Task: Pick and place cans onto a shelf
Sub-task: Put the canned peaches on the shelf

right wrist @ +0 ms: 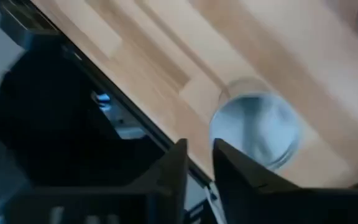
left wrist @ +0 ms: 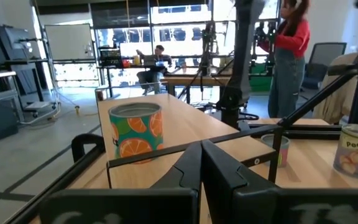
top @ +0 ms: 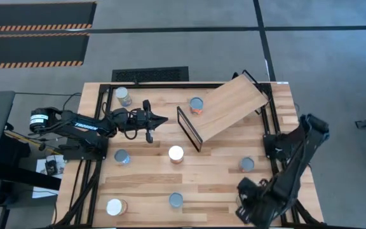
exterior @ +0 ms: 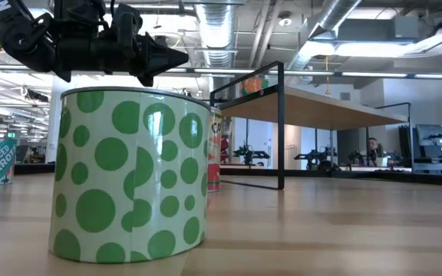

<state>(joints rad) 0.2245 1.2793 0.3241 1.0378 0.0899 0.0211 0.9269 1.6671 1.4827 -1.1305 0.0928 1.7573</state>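
Several cans stand on their bases: an orange-print can (top: 197,105) on the shelf, and on the slatted table a white-topped can (top: 176,154), a green-dotted can (exterior: 129,176) and others. The shelf (top: 230,105) is a tilted light-wood board, with its thin black frame (top: 189,127) at the end toward the table's middle. My left gripper (top: 161,119) is shut and empty in the air, pointing at the black frame, and it also shows in the left wrist view (left wrist: 201,155). My right gripper (right wrist: 199,155) hangs over the table's near right corner, with a narrow gap between its fingers, above and beside a silver-topped can (right wrist: 257,130).
More cans stand at the far left (top: 124,95), at the left (top: 121,157), at the near left (top: 115,207), near the front (top: 176,200) and at the right (top: 247,164). A peaches can (left wrist: 356,149) shows beyond the frame. A person stands in the room behind.
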